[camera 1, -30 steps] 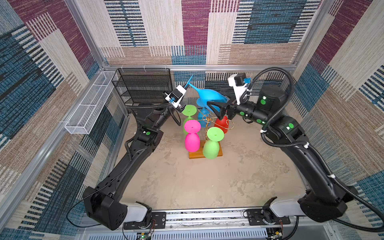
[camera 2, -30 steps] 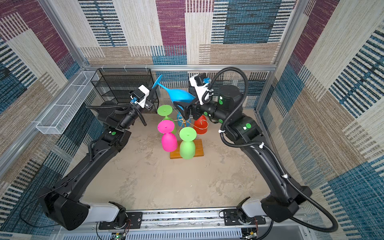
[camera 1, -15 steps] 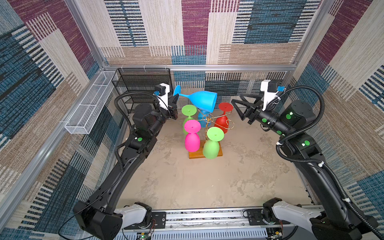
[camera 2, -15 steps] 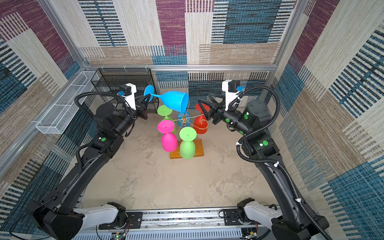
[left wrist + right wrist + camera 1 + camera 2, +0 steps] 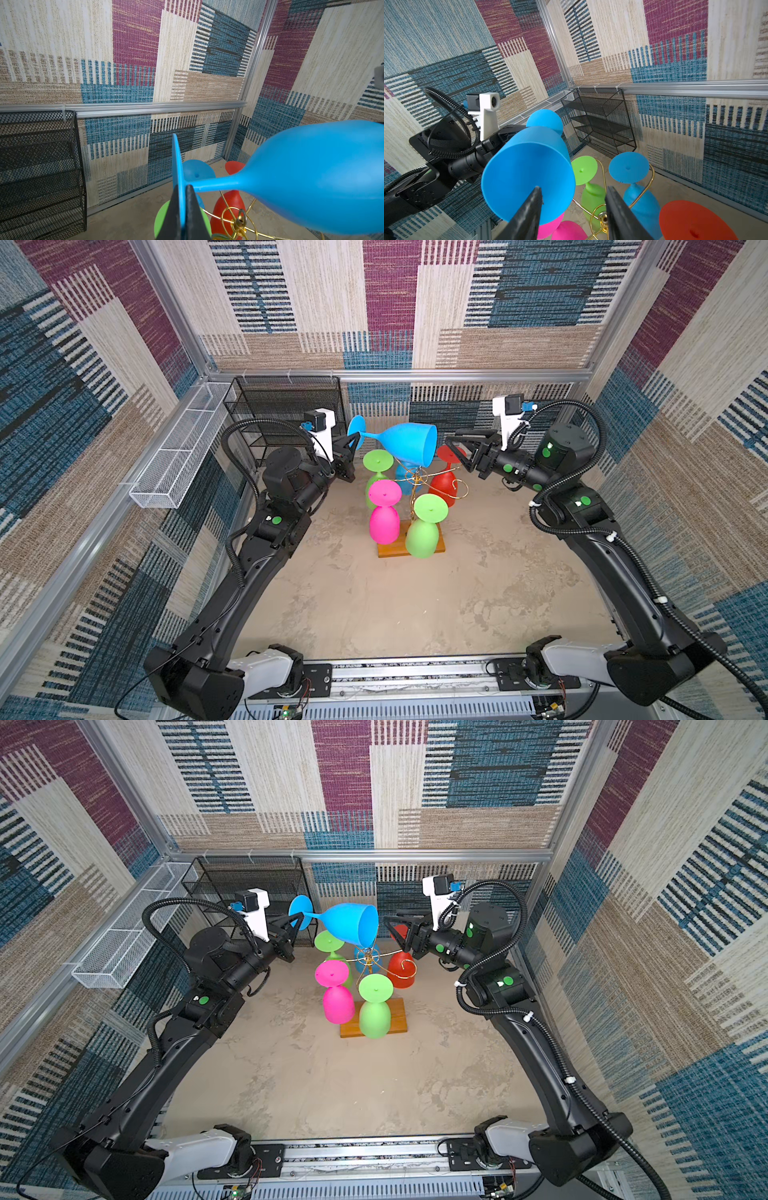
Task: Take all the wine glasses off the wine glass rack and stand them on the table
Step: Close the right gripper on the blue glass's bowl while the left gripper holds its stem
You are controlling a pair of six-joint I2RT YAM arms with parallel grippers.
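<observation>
Where the left tool (image 5: 353,440) (image 5: 183,188) stood: at the back left of the worktop (image 5: 374,605), raised, its jaws clenched on the flat foot of the blue wine glass (image 5: 409,443) (image 5: 311,176).
Blue wine glass: carried on its side above the top of the wine glass rack (image 5: 390,551), foot toward the left tool, open mouth toward the right tool; whether the bowl brushed the gold wire could not be told.
Right tool (image 5: 452,436) (image 5: 574,188): released, jaws apart and holding nothing, its tips just beside the rim of the blue bowl.
Wine glass rack: gold wire scrolls around a central post, set on an orange-brown wooden base near the middle of the worktop.
Glasses on the rack: five hung bowl-down, namely a pink glass (image 5: 384,524) and a green glass (image 5: 422,537) at the front, with a second green glass (image 5: 377,460), a second blue glass (image 5: 629,168) and a red glass (image 5: 444,485) behind.
Surroundings: a black mesh shelf (image 5: 286,406) against the back wall and a white wire basket (image 5: 178,456) along the left wall, both apart from the rack.
</observation>
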